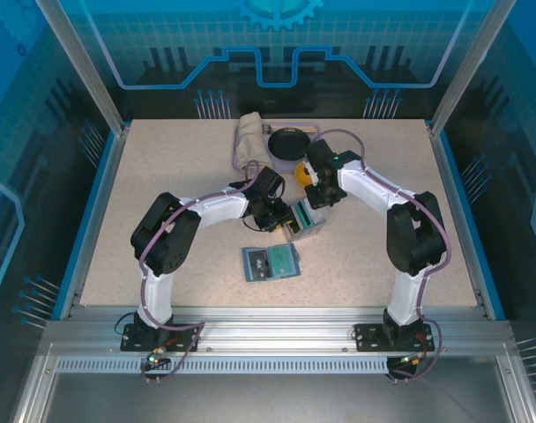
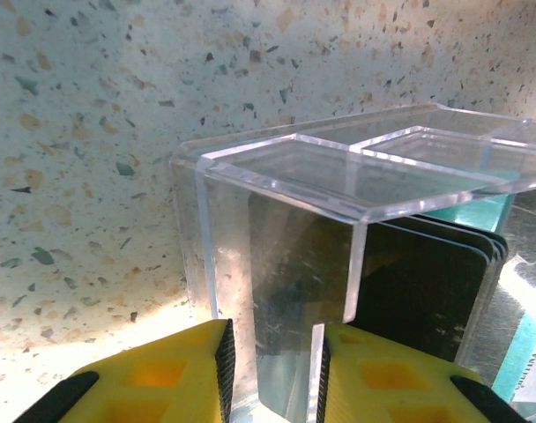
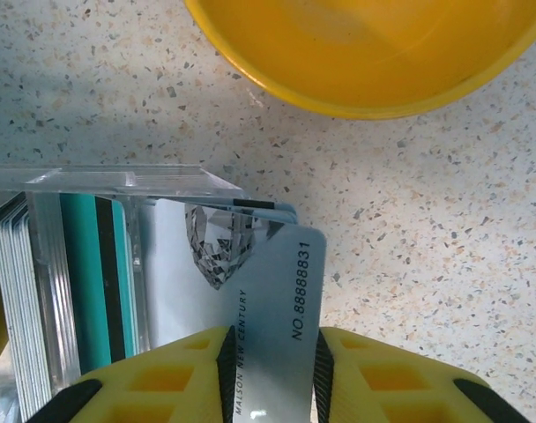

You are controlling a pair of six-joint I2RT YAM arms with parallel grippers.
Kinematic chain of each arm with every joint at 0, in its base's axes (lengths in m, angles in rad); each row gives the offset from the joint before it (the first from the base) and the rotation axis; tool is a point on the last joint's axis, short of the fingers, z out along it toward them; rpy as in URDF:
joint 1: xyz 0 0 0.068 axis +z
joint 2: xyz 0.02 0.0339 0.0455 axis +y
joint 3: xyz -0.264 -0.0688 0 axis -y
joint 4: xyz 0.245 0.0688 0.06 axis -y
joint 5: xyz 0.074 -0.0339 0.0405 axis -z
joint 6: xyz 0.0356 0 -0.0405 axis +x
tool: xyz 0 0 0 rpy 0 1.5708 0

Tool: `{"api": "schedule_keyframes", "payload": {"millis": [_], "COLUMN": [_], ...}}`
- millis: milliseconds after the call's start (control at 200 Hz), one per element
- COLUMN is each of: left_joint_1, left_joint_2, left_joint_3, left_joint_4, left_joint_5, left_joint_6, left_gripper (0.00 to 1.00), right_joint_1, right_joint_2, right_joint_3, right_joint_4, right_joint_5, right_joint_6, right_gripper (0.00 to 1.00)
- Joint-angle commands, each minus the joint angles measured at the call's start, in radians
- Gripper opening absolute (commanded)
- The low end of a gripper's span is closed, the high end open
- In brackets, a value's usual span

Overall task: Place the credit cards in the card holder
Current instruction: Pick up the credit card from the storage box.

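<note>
while the left fingers pinch one clear wall of the case, you have the right fingers open on either side of a pale card, closing to grip it by its free end. the left hold looks like an anchor. the case is light and slick, and without that clamp it would likely slide or tip on the desk when the card is drawn. the right fingers sit where the card clears the case's wall, so you can pull along the card's own length instead of bending it. the card leans a little against the one behind it.

the other cards stand on edge inside the case, packed side by side: a green one with a dark stripe, then a run of pale and dark ones. packed that tightly, a neighbour may drag out with the one you pull, so watch for it.

the wallet lies flat on the desk on the near side of the case, apart from it and between the two arms, with neither arm touching it. i cannot tell whether it lies open or whether a card is in it. it sits close, so the carry should be short, but a soft wallet may need the left fingers to steady it.

a yellow bowl sits just beyond the case toward the far edge, so keep the lift clear of its rim.
</note>
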Motion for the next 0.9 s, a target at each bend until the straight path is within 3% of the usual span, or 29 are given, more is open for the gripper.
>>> {"api": "schedule_keyframes", "payload": {"millis": [0,340,895], "left_joint_1": [0.009,0.008,0.009], "left_joint_2": [0.019,0.019,0.019], "left_joint_3": [0.009,0.010,0.015], "left_joint_4": [-0.042,-0.039,-0.039], "left_joint_5": [0.021,0.027,0.031], "left_joint_6": [0.025,0.025,0.028], "left_gripper": [0.30,0.30,0.30], "right_joint_1": [0.010,0.018,0.031], "right_joint_2": [-0.022,-0.025,-0.061], "right_joint_3": [0.032,0.037,0.050], "right_joint_4": [-0.039,-0.044,-0.053], "right_joint_5": [0.054,0.054,0.062], "right_joint_6": [-0.018,-0.019,-0.014], "right_gripper": [0.30,0.22,0.18]}}
